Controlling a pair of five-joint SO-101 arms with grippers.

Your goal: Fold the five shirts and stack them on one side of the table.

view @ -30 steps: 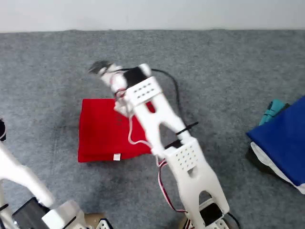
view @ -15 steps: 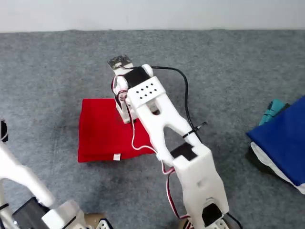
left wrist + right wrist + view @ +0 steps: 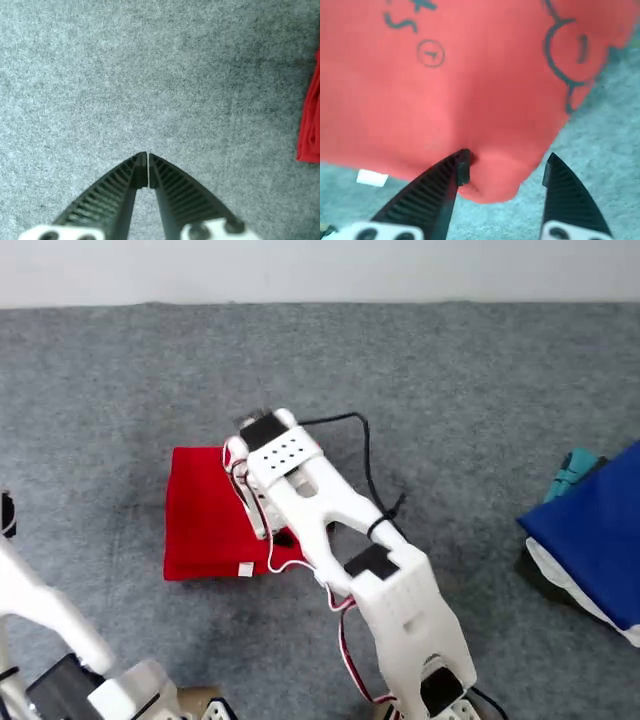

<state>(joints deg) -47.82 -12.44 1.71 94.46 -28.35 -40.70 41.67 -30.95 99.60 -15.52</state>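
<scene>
The right arm (image 3: 340,540) reached out from its base at the near edge, forward and leftward across the table, its wrist (image 3: 272,445) tipped over to point down. The right gripper (image 3: 508,156) was spread wide, ribbed black fingers (image 3: 437,187) well apart, tips low. At the near left corner the left arm (image 3: 45,605) angled up from its base. The left gripper (image 3: 148,156) was closed tight, fingertips meeting, aimed down at the surface.
</scene>
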